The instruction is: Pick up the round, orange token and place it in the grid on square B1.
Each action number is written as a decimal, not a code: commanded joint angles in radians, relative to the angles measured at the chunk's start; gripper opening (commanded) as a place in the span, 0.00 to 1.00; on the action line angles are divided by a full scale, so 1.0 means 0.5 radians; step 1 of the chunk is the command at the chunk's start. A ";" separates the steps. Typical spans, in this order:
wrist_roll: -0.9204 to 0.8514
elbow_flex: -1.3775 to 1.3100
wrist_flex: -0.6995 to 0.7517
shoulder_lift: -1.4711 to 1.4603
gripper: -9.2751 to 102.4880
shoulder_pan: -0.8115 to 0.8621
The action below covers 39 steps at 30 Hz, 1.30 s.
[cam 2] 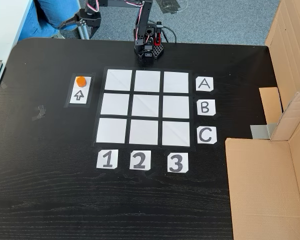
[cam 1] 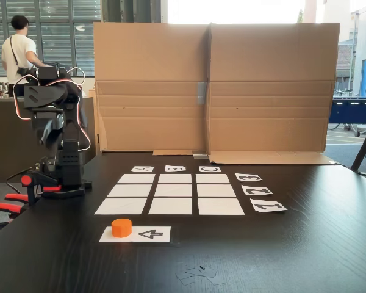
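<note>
Orange token sits on the left end of the white arrow strip, low centre-left in a fixed view; in the other fixed view the token is at the top end of that strip, upper left, just left of the grid. The arrow's tip is toward the token. Token is upright, flat on the paper, nothing touching it.

Grid of nine white squares lies mid-frame on the black table, all squares bare. Cards A, B, C run down its right edge, cards 1, 2, 3 along its bottom edge in that view. Square B1, middle row, left column there, is bare; in the low fixed view it is the middle square of the nearest row.

Arm stands folded at left of the low view, well apart from the token; its base is at top centre of the other view, just above the grid. Gripper is tucked in against the arm; the jaws are spread wide open.

Cardboard wall stands behind the grid. A person stands at upper left, back turned.
</note>
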 commanded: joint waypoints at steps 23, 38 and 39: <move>-0.015 -0.601 0.015 -0.862 0.62 -0.380; 0.098 -0.776 0.000 -1.157 0.62 -0.687; 0.110 -0.776 0.000 -1.166 0.62 -0.712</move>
